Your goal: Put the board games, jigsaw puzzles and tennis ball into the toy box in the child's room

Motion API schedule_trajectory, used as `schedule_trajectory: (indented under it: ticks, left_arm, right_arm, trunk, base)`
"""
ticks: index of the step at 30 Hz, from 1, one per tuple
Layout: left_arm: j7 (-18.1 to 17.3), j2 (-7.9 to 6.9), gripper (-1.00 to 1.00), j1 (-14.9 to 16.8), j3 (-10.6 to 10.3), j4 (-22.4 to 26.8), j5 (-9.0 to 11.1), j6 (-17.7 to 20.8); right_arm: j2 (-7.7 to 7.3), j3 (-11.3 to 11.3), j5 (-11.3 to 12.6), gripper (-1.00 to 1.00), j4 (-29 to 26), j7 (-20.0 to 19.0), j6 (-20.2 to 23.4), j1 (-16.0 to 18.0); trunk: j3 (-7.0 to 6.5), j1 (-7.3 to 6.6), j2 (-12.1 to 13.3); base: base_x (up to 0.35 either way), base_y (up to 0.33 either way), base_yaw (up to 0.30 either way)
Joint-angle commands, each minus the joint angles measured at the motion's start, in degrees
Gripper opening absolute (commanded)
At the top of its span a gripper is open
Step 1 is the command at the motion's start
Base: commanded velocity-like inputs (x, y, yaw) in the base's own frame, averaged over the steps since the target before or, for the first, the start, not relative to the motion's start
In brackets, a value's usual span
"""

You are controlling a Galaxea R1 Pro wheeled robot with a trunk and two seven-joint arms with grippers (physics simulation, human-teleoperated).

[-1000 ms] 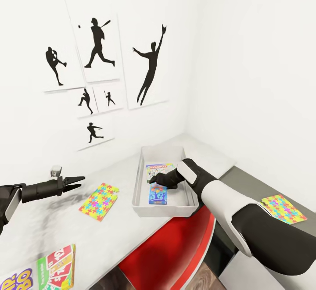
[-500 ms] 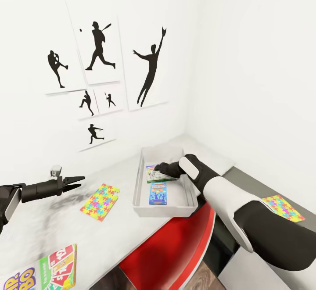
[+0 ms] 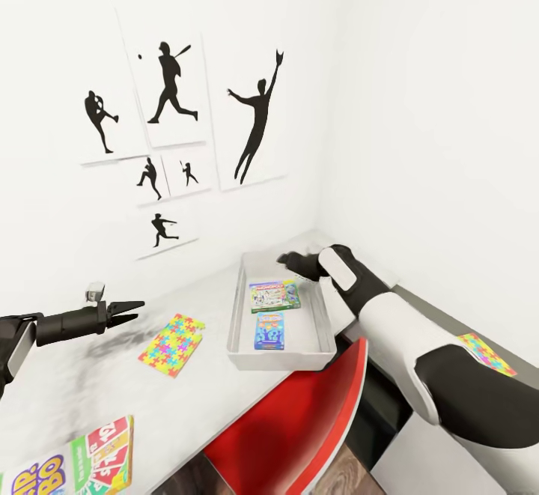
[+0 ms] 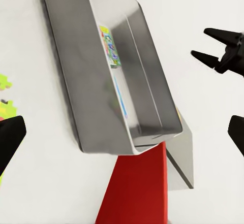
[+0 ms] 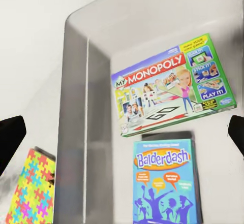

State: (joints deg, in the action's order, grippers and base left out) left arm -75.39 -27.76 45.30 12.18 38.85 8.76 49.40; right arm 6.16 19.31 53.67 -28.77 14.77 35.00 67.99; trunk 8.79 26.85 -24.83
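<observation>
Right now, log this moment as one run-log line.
right gripper: open, above toy box | inside: Monopoly, Balderdash | left gripper: open, idle

Black athlete silhouette pictures [image 3: 176, 132] on white wall; red chair [image 3: 299, 424] below.

The pale and green game box [image 5: 170, 87] in the toy box [image 5: 76, 107] reads "MY MONOPOLY" across a red band, with small blue panels reading "STICK IT!" and "PLAY IT!"; the finer print is too small to read. The blue game box [image 5: 163, 181] beside it reads "Balderdash". On the table [image 3: 112, 390], the green-yellow game box [image 3: 75, 465] shows the letters "BO".
</observation>
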Motion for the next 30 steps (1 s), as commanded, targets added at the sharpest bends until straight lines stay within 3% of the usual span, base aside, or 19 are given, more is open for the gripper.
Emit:
schedule_trajectory:
  ticks: [1,5,30]
  left_arm:
    - [-0.11,-0.01,1.00,0.05,0.01,-0.01,0.12,0.52]
    - [-0.11,-0.01,1.00,0.05,0.00,-0.01,0.12,0.52]
    - [-0.11,-0.02,1.00,0.06,-0.05,-0.01,0.16,0.54]
  right_arm:
    - [-0.09,-0.64,0.59,1.00,-0.51,1.37,0.02,0.07]
    - [-0.12,-1.78,0.57,1.00,-1.34,3.16,0.07,0.10]
    - [-0.09,-2.34,0.82,1.00,-2.52,4.25,0.96,0.03]
  trunk:
    - [-0.06,-0.19,0.30]
    - [-0.78,-1.07,1.91]
    - [-0.78,-1.07,1.91]
  base:
    - [0.000,0.000,0.000]
    - [0.000,0.000,0.000]
    - [-0.074,0.000,0.000]
